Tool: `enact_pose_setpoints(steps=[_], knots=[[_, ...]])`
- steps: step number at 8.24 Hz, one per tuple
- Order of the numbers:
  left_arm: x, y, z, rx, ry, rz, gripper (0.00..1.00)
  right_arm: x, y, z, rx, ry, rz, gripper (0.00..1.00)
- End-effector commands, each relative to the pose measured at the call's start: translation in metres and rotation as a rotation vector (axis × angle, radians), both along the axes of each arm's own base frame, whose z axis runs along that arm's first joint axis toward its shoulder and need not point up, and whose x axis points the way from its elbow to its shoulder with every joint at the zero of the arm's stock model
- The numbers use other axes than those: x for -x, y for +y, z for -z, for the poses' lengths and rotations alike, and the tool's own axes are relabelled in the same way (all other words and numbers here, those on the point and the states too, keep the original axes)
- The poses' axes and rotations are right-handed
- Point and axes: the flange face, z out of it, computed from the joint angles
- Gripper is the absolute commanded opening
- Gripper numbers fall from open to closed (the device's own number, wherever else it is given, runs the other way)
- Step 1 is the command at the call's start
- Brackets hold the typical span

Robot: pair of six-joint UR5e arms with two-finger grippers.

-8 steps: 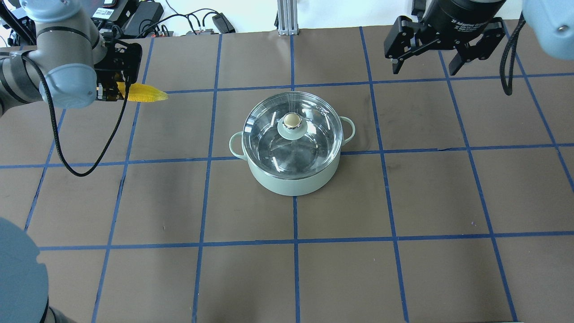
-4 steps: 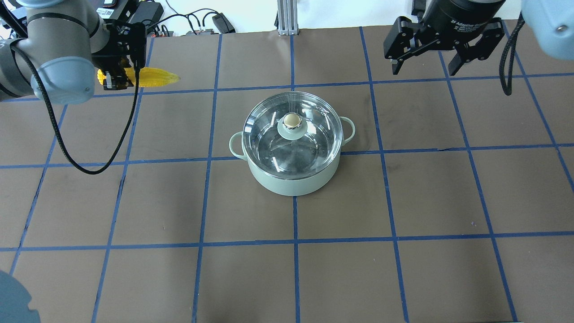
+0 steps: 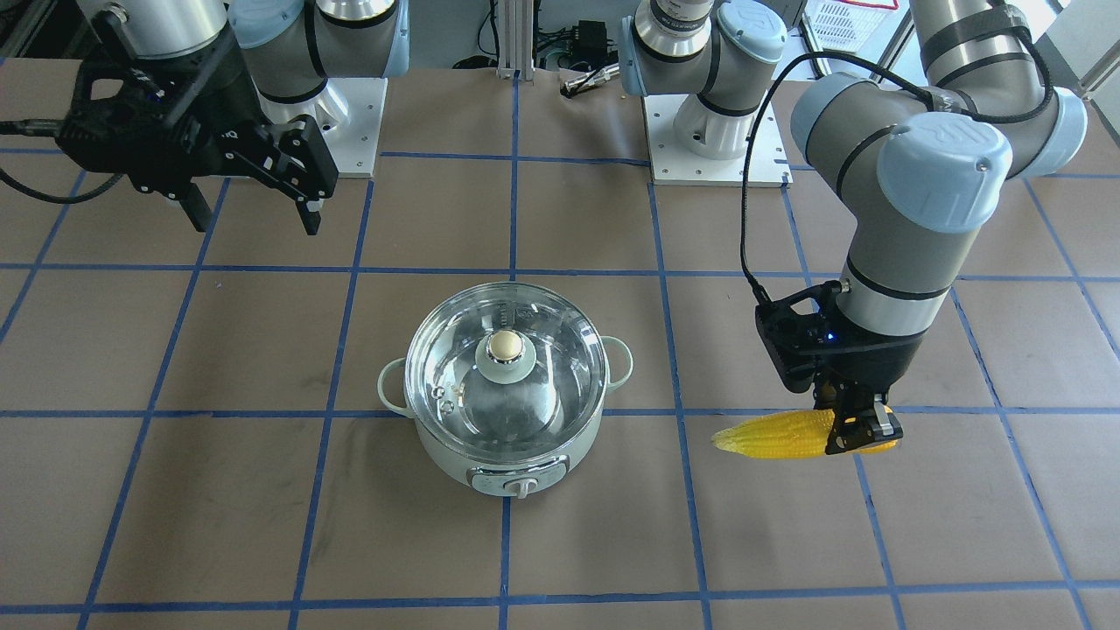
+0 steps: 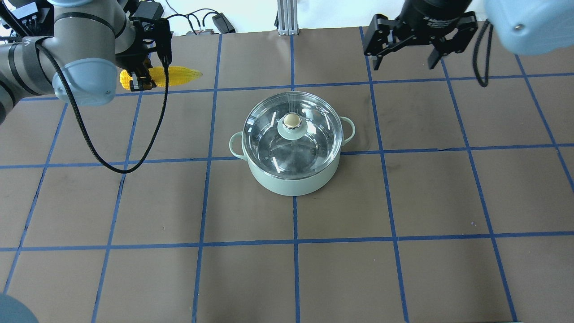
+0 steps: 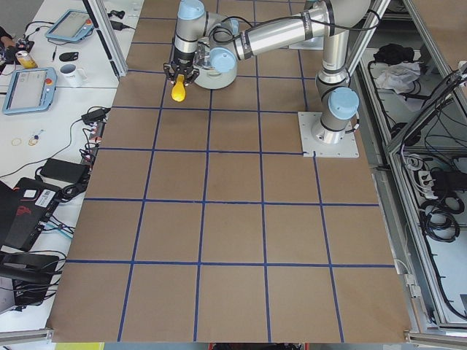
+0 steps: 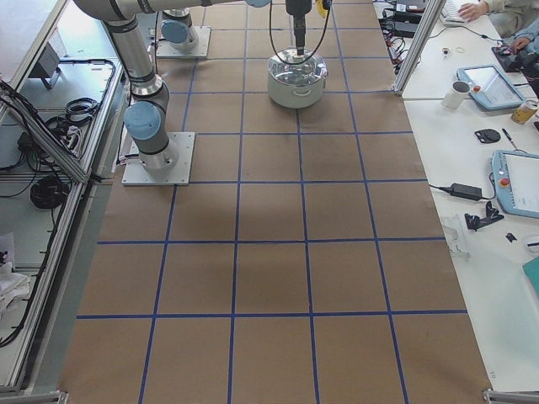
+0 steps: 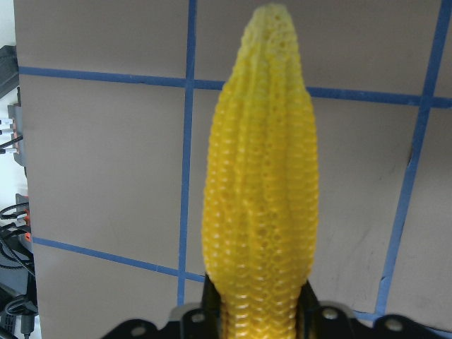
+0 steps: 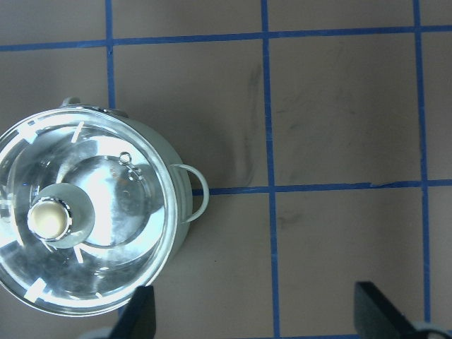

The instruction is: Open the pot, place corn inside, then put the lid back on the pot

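Observation:
The mint-green pot (image 4: pixel 293 179) stands mid-table with the glass lid (image 4: pixel 309 134) and its beige knob (image 4: pixel 291 120) on it; it also shows in the front view (image 3: pixel 507 455) and the right wrist view (image 8: pixel 180 205). My left gripper (image 4: pixel 142 80) is shut on the thick end of the yellow corn (image 4: pixel 177 75), held level in the air far left of the pot, tip toward the pot. The corn shows in the front view (image 3: pixel 770 435) and left wrist view (image 7: pixel 260 212). My right gripper (image 4: pixel 403 63) is open and empty, high up beyond the pot's right.
Brown table (image 4: pixel 403 202) with blue tape grid. Cables and power bricks (image 4: pixel 148 13) lie past the far edge, an aluminium post (image 4: pixel 284 18) at far centre. Arm bases (image 3: pixel 713 131) stand on the robot's side.
My left gripper has carried the corn up and to the right, toward the pot. My right gripper has shifted left toward the pot, still open.

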Motion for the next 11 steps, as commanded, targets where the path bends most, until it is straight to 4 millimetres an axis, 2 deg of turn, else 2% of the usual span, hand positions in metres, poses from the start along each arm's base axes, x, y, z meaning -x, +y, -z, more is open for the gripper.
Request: enact_pose_setpoints(steps=[1,3,4,5,7,9,11], knots=[[0.003,0.002,0.0,-0.016,0.006,-0.019,0.0,-0.09,-0.014,0.03,0.022,-0.034,0.042,1.0],[0.003,0.001,0.003,-0.019,0.009,-0.018,0.0,-0.146,-0.034,0.084,0.014,-0.068,0.12,1.0],[0.003,0.001,0.004,-0.02,0.01,-0.017,0.0,-0.176,-0.033,0.108,-0.002,-0.077,0.124,1.0],[0.003,0.001,0.004,-0.02,0.01,-0.016,0.0,-0.189,-0.032,0.124,-0.018,-0.081,0.105,1.0],[0.002,0.0,0.004,-0.022,0.009,-0.015,0.0,-0.191,-0.035,0.147,-0.056,-0.07,0.074,1.0],[0.003,0.0,0.004,-0.022,0.009,-0.01,0.0,-0.186,-0.023,0.177,-0.112,-0.043,0.076,1.0],[0.004,0.0,0.008,-0.028,0.013,-0.007,0.0,-0.186,-0.022,0.184,-0.125,-0.039,0.071,1.0]])
